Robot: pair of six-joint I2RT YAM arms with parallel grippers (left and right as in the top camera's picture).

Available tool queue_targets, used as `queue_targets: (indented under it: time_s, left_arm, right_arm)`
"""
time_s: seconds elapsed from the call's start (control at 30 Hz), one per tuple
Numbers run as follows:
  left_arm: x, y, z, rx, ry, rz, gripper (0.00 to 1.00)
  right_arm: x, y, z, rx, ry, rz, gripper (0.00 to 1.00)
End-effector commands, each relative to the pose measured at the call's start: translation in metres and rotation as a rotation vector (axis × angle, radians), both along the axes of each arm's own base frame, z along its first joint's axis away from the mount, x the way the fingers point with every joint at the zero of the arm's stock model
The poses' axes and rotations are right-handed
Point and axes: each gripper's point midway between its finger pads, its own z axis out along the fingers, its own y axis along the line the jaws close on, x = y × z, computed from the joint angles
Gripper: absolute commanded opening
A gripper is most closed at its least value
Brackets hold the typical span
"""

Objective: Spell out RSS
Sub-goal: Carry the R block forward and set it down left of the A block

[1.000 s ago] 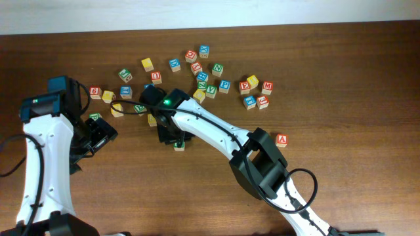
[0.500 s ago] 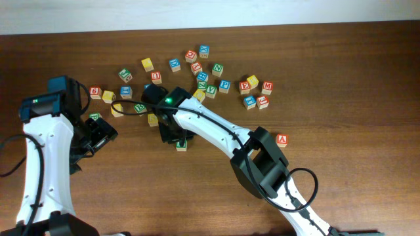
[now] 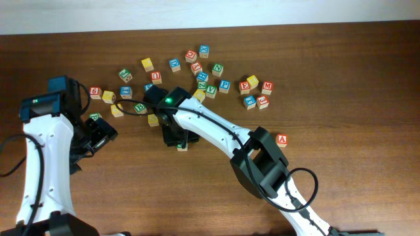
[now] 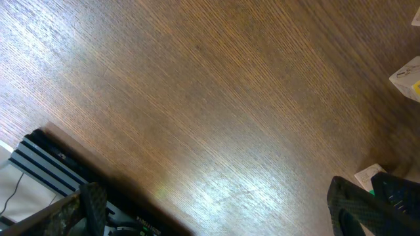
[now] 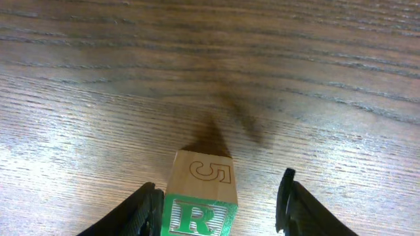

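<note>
The R cube (image 5: pixel 200 196), with a green R on one face and a 5 on its pale wooden side, stands on the table between the open fingers of my right gripper (image 5: pixel 220 193). It touches the left finger and is clear of the right one. Overhead it shows as a small cube (image 3: pixel 182 145) just below my right gripper (image 3: pixel 176 136). Several yellow cubes (image 3: pixel 152 120) lie nearby, their letters too small to read, so I cannot tell which are the S cubes. My left gripper (image 4: pixel 216 210) is wide open and empty over bare wood (image 3: pixel 98 134).
A loose scatter of coloured letter cubes (image 3: pixel 210 78) fills the far middle of the table. A lone red A cube (image 3: pixel 281 139) lies to the right. A green-faced cube (image 4: pixel 371 177) sits beside my left gripper's right finger. The table's front edge (image 4: pixel 59 164) is near.
The right gripper and the R cube have shifted slightly to the right. The left arm has not moved.
</note>
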Motion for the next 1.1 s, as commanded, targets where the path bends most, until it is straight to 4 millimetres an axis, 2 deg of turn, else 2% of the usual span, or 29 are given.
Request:
queue_targets:
  time_s: [0.0,0.2,0.3,0.57,0.63,0.9,0.97,1.07]
  left_arm:
    - [0.000,0.001,0.001,0.005,-0.003,0.010,0.99]
    - [0.000,0.001,0.001,0.006,-0.003,0.010,0.99]
    - [0.000,0.001,0.001,0.005,-0.003,0.010,0.99]
    - [0.000,0.001,0.001,0.006,-0.003,0.010,0.99]
    - [0.000,0.001,0.001,0.005,-0.003,0.010,0.99]
    - [0.000,0.001,0.001,0.005,-0.003,0.010,0.99]
    - [0.000,0.001,0.001,0.005,-0.003,0.010,0.99]
    - [0.000,0.001,0.001,0.005,-0.003,0.010,0.99]
  right_arm:
    - [-0.005,-0.001,-0.007,-0.018,0.020,-0.012,0.42]
    - [-0.004,-0.006,-0.007,-0.025,0.030,-0.047,0.41]
    - [-0.004,-0.007,-0.007,-0.028,0.032,-0.048,0.33]
    - [0.001,-0.010,-0.008,-0.043,0.005,-0.072,0.33]
    - [0.003,-0.014,-0.008,-0.049,0.010,-0.088,0.29]
    - [0.009,-0.026,-0.007,-0.067,0.017,-0.074,0.30]
    - [0.010,-0.035,-0.007,-0.087,0.028,-0.065,0.30]
    - [0.005,-0.031,-0.007,-0.084,0.036,-0.056,0.30]
